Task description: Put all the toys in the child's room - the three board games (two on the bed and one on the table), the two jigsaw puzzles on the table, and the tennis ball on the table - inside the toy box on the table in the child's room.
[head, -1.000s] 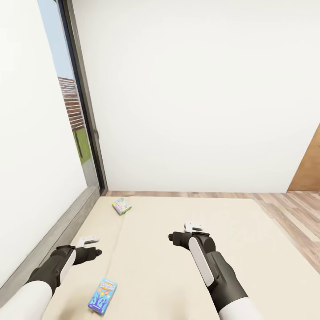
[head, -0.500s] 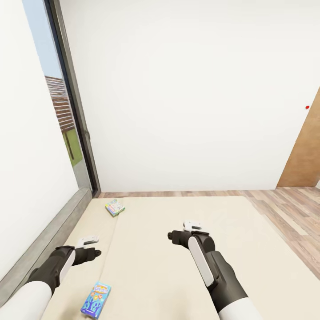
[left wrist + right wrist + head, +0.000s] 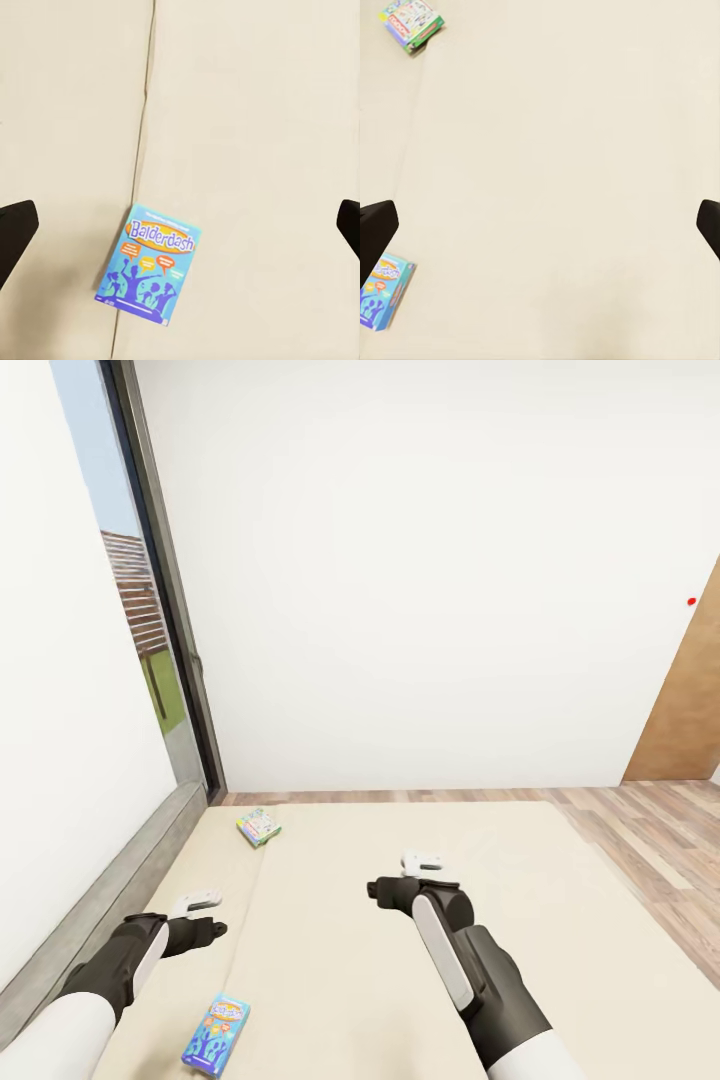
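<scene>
Head view first, from left to right: a tall dark-framed window (image 3: 150,610) runs down the left wall, with the grey frame of the bed (image 3: 110,890) below it. The beige mattress spreads across the lower half. Near its left front edge lies the blue board game (image 3: 216,1035), flat, print up; the left wrist view reads its title as Balderdash (image 3: 150,264), beside a seam in the cover. The left gripper (image 3: 197,903) hovers over the mattress just above and behind that box, its fingers wide apart and holding nothing. Farther back, close to the far left corner of the bed, sits the green-white board game (image 3: 259,826), also flat; the right wrist view shows it with a red banner (image 3: 411,24), well apart from the blue one (image 3: 384,291). The right gripper (image 3: 418,864) hangs over the bare middle of the mattress, fingers spread wide and empty. Beyond the bed, a wood-plank floor (image 3: 650,830) and what looks like a brown door (image 3: 685,700) at the right edge.
</scene>
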`<state>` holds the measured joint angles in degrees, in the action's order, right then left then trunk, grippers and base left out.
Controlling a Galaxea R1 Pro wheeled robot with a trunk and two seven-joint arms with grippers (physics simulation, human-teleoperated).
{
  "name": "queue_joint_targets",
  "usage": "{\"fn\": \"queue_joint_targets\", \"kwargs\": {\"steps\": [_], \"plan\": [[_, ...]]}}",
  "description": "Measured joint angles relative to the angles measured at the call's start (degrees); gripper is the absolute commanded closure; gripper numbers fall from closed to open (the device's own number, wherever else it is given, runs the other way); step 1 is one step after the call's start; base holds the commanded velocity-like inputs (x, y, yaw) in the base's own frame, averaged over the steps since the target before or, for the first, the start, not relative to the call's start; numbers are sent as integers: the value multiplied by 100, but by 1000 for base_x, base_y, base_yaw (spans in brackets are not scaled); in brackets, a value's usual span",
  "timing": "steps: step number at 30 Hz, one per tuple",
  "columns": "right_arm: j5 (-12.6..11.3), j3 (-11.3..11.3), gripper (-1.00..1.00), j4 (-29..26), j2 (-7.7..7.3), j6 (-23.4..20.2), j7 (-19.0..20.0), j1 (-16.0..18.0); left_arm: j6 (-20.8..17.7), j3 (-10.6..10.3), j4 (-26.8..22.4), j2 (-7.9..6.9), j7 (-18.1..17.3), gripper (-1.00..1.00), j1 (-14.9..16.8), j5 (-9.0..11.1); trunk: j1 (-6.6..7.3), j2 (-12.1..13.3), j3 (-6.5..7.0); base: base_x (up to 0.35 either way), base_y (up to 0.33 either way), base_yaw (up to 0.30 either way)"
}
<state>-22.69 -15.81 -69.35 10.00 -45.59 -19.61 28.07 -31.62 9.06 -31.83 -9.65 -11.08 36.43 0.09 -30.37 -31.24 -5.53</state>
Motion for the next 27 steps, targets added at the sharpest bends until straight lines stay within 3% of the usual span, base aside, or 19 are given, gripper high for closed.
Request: {"fn": "queue_joint_targets", "kwargs": {"steps": [20, 24, 27], "plan": [[-62, -9, -100, -65, 0, 0, 22, -2, 9, -8, 0, 11, 0, -100, 0, 0, 0, 0, 0, 0, 0, 0], [-64, -15, -100, -321, 0, -46, 28, -47, 9, -8, 1, 12, 0, -100, 0, 0, 0, 0, 0, 0, 0, 0], [-87, -24, -100, -879, 0, -132, 33, -69, 9, -8, 2, 13, 0, -100, 0, 0, 0, 0, 0, 0, 0, 0]]}}
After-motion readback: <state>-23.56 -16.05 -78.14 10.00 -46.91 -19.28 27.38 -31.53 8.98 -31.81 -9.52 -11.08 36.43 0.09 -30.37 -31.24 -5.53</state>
